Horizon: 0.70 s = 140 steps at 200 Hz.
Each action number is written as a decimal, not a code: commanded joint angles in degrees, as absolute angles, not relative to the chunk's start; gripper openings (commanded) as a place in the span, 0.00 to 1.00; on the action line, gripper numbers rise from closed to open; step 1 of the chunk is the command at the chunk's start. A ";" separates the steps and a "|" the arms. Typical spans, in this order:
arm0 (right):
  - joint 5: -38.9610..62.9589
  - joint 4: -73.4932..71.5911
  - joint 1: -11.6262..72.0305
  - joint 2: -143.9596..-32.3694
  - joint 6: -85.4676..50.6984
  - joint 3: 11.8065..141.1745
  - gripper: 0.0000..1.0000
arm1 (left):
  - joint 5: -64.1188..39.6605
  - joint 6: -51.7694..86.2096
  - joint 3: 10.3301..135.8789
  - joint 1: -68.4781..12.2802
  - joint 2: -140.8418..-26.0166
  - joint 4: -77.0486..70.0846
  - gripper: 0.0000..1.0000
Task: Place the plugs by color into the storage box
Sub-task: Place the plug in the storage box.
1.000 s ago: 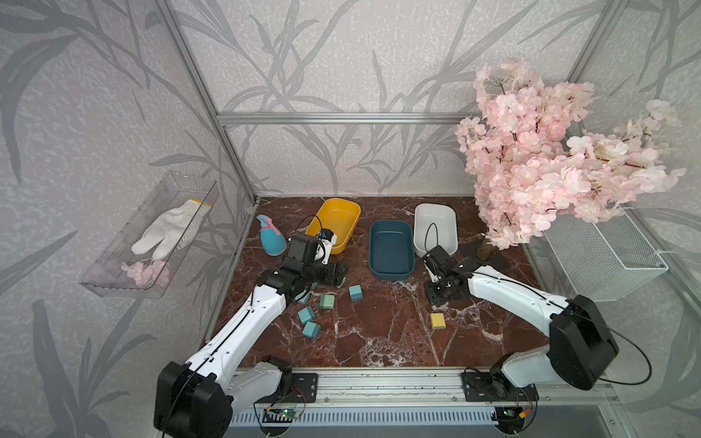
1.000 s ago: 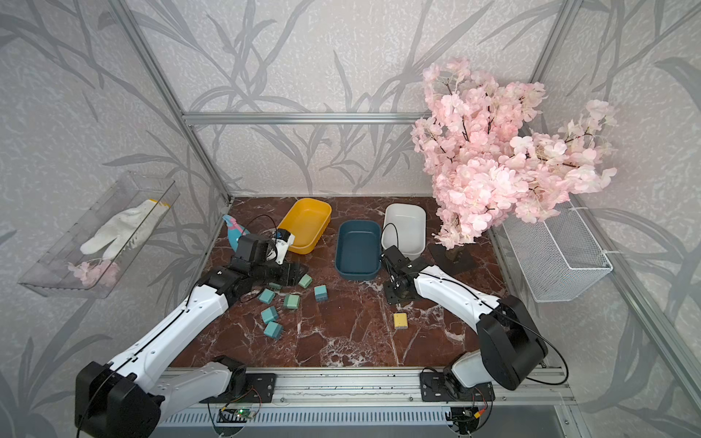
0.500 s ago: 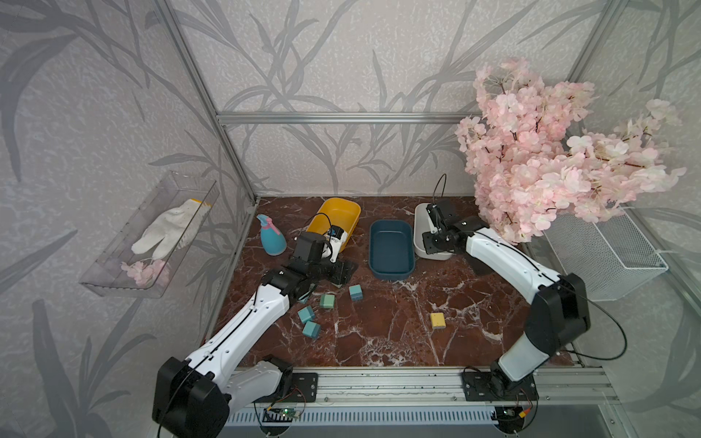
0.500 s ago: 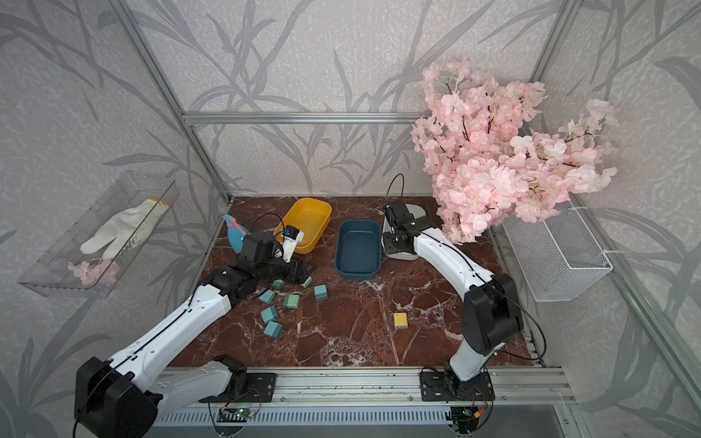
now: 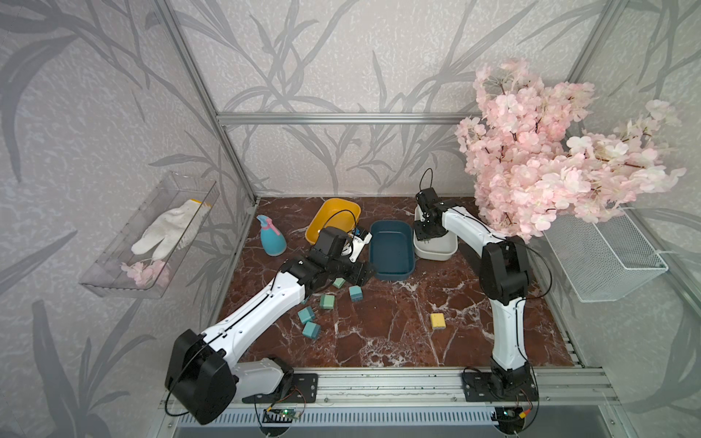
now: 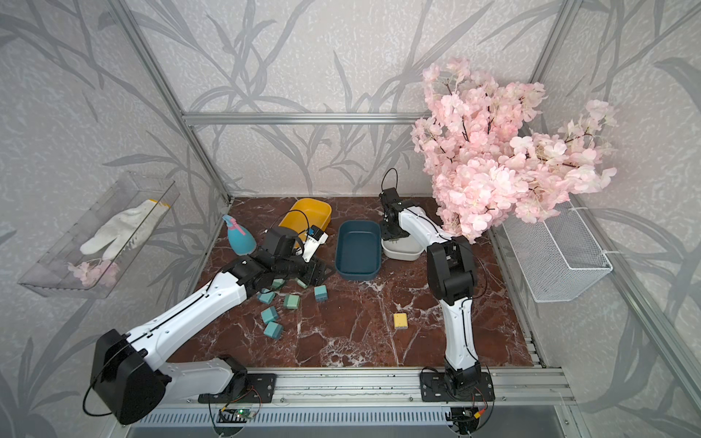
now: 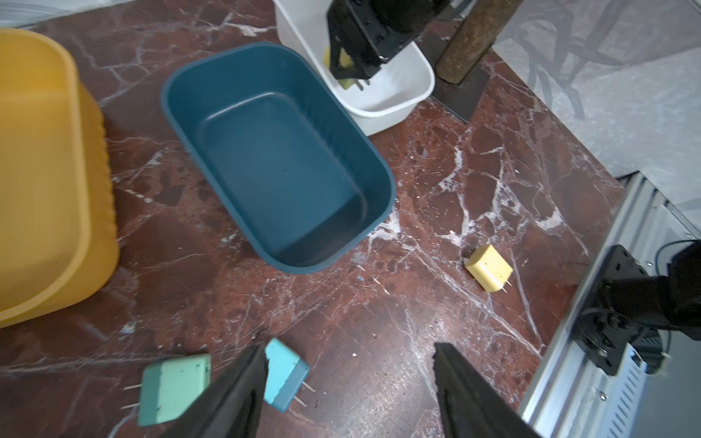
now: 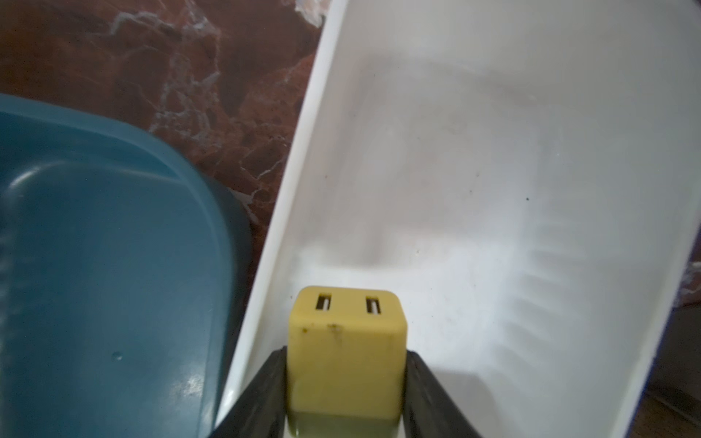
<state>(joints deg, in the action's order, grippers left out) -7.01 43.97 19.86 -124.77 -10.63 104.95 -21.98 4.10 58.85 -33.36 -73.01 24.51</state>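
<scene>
The right gripper [image 8: 346, 354] clasps a yellow plug [image 8: 345, 333] by its sides, prongs downward, over the white bin's [image 5: 436, 253] bare floor near its 9 o'clock wall, beside the blue bin [image 5: 390, 246]; letting go should drop it straight in. The left gripper [image 7: 348, 347] hangs spread-fingered above a teal plug [image 7: 284, 373] at the marble table's [image 5: 398, 341] 9 o'clock.
</scene>
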 commanded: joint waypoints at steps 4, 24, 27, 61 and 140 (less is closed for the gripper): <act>-6.06 46.26 19.86 -125.17 -10.46 105.68 0.51 | -27.49 3.10 62.72 -35.73 -74.03 25.50 0.73; -6.79 46.66 19.78 -125.44 -11.10 105.46 0.56 | -26.51 2.97 63.21 -36.88 -74.88 24.46 0.73; -6.99 47.06 19.82 -125.50 -11.30 105.59 0.57 | -26.35 2.99 63.38 -37.00 -75.03 24.48 0.73; -7.06 49.83 19.85 -119.85 -12.22 104.65 0.59 | -24.95 1.83 66.12 -39.16 -74.69 27.03 0.71; -6.99 51.98 27.98 -90.51 -16.18 87.16 0.76 | -21.09 -3.81 61.30 -48.27 -63.34 23.15 0.74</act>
<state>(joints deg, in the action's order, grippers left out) -7.03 49.30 24.75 -97.19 -12.97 93.17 -21.67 0.38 62.92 -44.45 -67.94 25.23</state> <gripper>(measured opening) 0.761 0.730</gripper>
